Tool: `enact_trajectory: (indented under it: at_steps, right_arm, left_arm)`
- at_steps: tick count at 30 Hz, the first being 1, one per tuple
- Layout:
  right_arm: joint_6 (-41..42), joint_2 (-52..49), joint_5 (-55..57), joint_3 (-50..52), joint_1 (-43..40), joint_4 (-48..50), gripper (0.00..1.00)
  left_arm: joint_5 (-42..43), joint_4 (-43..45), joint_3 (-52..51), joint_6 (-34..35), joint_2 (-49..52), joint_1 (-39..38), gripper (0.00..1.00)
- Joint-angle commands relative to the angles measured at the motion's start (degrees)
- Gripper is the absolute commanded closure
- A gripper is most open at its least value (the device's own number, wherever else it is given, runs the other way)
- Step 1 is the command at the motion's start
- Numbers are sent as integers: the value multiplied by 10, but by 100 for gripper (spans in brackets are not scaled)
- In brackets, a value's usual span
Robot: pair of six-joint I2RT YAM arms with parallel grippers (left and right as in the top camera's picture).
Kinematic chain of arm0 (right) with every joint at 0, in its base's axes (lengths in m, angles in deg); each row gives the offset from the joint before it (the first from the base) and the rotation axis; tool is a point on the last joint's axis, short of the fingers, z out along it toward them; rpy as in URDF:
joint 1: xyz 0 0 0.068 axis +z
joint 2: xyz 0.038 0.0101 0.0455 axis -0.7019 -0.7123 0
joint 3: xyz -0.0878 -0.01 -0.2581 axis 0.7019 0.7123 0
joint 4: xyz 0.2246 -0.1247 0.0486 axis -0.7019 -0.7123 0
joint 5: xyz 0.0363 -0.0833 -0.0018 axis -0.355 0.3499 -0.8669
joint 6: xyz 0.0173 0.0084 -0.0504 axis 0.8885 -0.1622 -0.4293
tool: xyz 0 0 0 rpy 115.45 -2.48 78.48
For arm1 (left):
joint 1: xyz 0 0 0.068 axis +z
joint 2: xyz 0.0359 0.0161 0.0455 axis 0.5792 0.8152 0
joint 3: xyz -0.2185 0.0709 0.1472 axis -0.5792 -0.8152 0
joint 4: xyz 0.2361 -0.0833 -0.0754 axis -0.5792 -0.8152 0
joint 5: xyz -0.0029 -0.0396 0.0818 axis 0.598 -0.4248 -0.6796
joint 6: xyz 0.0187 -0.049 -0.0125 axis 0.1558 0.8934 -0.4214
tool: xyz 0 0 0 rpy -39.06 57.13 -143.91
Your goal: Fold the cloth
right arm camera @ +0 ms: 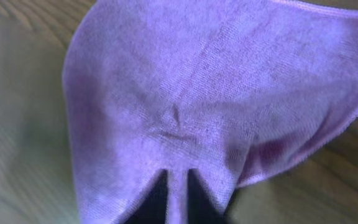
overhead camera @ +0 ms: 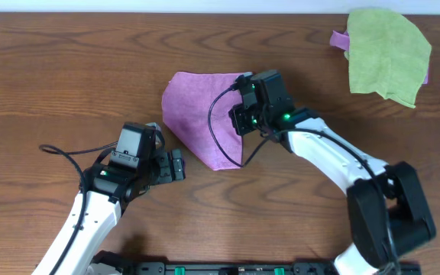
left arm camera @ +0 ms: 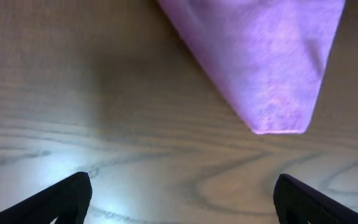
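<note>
Now, right hand point(right arm camera: 178, 198) nearly shut, empty, above the purple cloth point(overhead camera: 197, 114), left hand point(overhead camera: 177, 165) wide open, empty, over the table point(overhead camera: 67, 69) beside the cloth's near corner

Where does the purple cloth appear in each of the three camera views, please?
Overhead: the purple cloth lies at centre.
Left wrist: its corner points down from top right.
Right wrist: it fills most of the frame, below the right gripper.
Shared landmark: the wooden table.
</note>
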Motion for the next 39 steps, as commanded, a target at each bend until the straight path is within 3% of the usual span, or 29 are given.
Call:
enact_trajectory:
  at_steps: [1, 14, 31, 39]
  right_arm:
    - [0, -24, 6, -29, 5, 4, 99]
    - [-18, -125, 40, -126, -2, -7, 99]
    - [-27, -212, 49, -234, -73, -35, 99]
    - [-28, -236, 49, -243, -70, -40, 99]
  left_arm:
    - [10, 7, 1, 3, 3, 1, 5]
    - [18, 18, 1, 3, 3, 1, 5]
    - [17, 22, 1, 3, 3, 1, 5]
    - [13, 22, 1, 3, 3, 1, 5]
